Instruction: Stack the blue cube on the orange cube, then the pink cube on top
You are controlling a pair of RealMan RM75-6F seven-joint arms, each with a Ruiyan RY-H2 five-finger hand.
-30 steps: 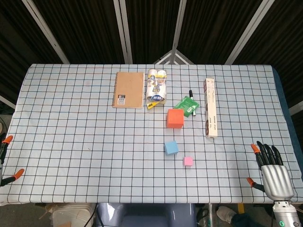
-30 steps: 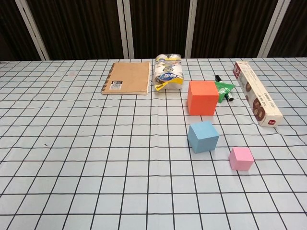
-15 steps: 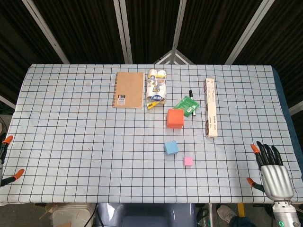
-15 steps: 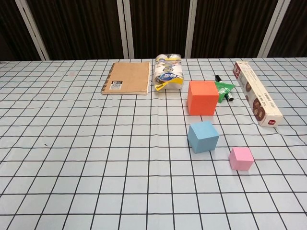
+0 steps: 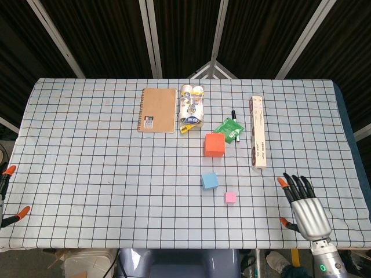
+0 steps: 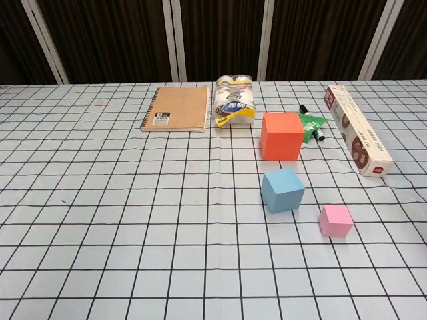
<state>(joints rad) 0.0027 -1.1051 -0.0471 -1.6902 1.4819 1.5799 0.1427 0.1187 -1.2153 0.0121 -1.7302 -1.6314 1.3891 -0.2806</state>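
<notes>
The orange cube (image 5: 214,145) (image 6: 281,136) stands near the table's middle. Just in front of it sits the smaller blue cube (image 5: 209,180) (image 6: 282,190), and the little pink cube (image 5: 230,197) (image 6: 335,221) lies to the front right of that. All three are apart and untouched. My right hand (image 5: 304,207) hovers over the front right of the table, fingers spread and empty, well right of the pink cube. Only the orange tips of my left hand (image 5: 7,194) show at the left edge of the head view. The chest view shows neither hand.
Behind the cubes lie a brown notebook (image 5: 157,110), a wrapped tissue pack (image 5: 191,107), a green packet (image 5: 229,128) with a black marker (image 5: 235,118), and a long box (image 5: 257,132) to the right. A checked cloth (image 5: 104,168) covers the table.
My right hand has moved left and a bit inward over the table's front right. The cubes have not moved.
</notes>
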